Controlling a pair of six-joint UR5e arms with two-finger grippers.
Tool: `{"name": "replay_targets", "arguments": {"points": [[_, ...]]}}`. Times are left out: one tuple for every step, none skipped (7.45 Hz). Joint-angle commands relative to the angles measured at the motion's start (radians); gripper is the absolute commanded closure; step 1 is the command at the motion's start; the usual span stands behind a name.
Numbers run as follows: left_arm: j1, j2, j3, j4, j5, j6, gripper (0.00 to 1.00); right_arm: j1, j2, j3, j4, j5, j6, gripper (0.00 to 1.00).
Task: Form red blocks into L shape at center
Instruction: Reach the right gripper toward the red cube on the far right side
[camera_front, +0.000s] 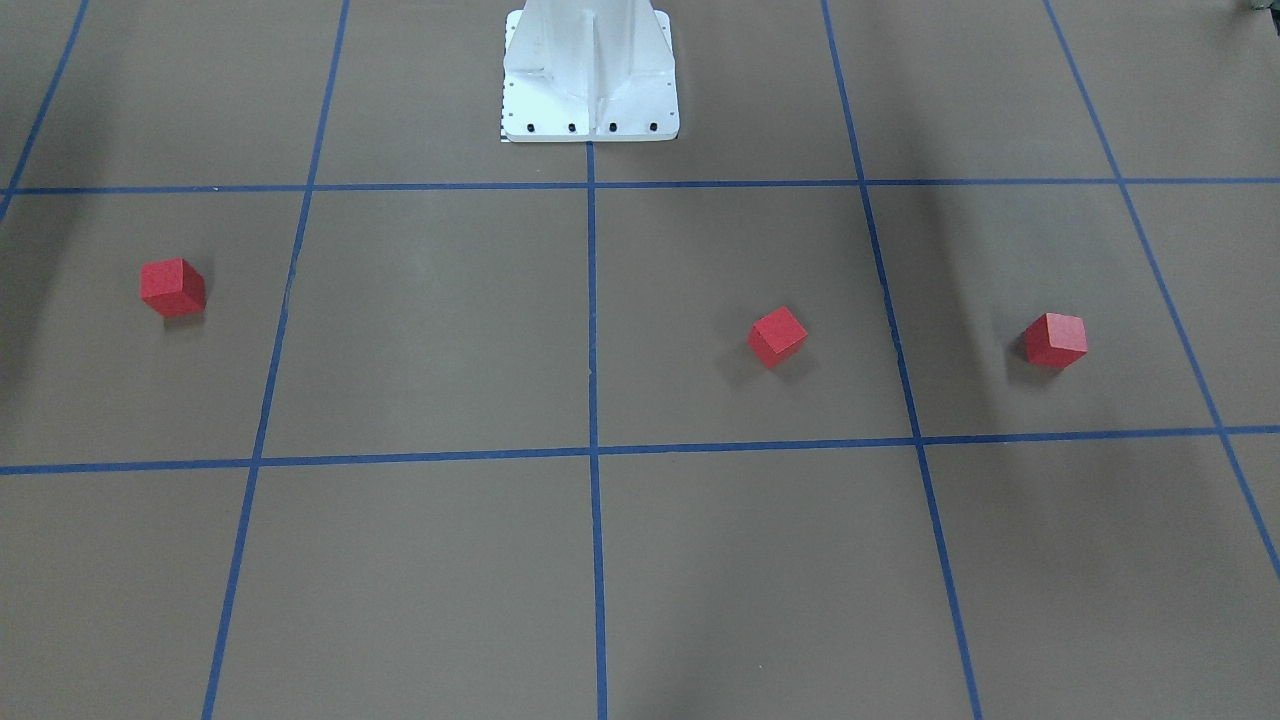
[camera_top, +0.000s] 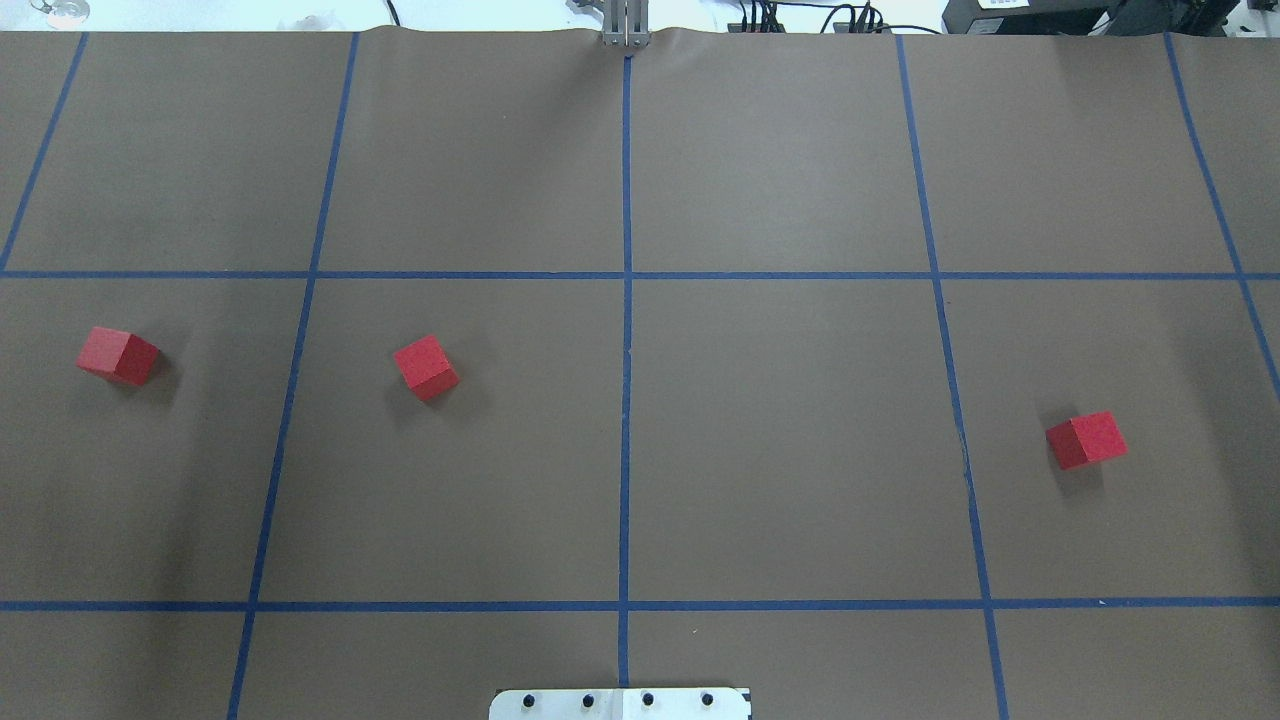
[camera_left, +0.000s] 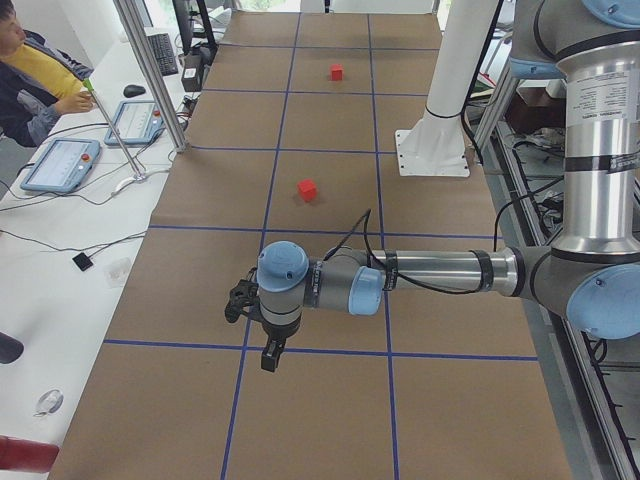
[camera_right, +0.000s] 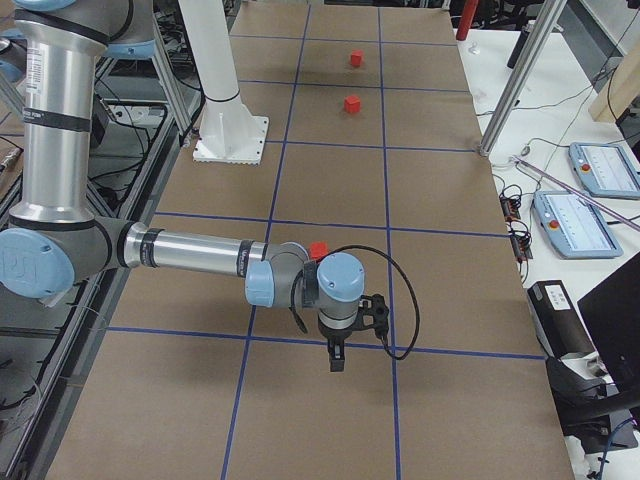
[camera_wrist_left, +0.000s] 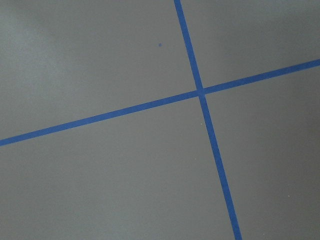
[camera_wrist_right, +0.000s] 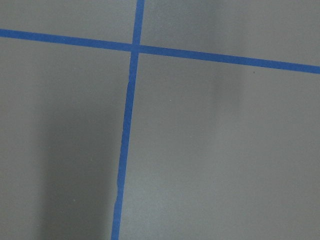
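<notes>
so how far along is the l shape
Done: nothing yet. In the overhead view the far-left block, the mid-left block and the right block lie well apart, none touching the center line.
In hand: nothing. All three sit on the table and neither wrist view shows a block.
Left: bring all three to the center and set them into an L.

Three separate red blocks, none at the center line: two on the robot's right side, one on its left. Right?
Sides are swapped. The overhead view shows two red blocks on the robot's left of the center line and one on its right.
</notes>
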Motion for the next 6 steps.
{"name": "replay_targets", "arguments": {"points": [[0.000,0.000,-0.013,0.000,0.000,0.003,0.00,0.000,0.000,-0.001,0.000,-0.005,0.002,0.00],[0.000,0.000,-0.022,0.002,0.000,0.004,0.00,0.000,0.001,-0.003,0.000,-0.007,0.000,0.00],[0.002,-0.002,-0.025,-0.002,0.002,0.004,0.00,0.000,0.002,0.002,0.002,-0.001,0.000,0.00],[0.003,-0.014,-0.042,-0.026,0.003,-0.005,0.00,0.000,0.002,0.028,0.000,-0.001,0.002,0.00],[0.003,-0.012,-0.048,-0.053,0.003,-0.008,0.00,0.000,0.006,0.066,0.002,-0.002,0.006,0.00],[0.003,-0.020,-0.053,-0.099,0.003,-0.009,0.00,0.000,0.027,0.109,0.003,-0.007,0.008,0.00]]}}
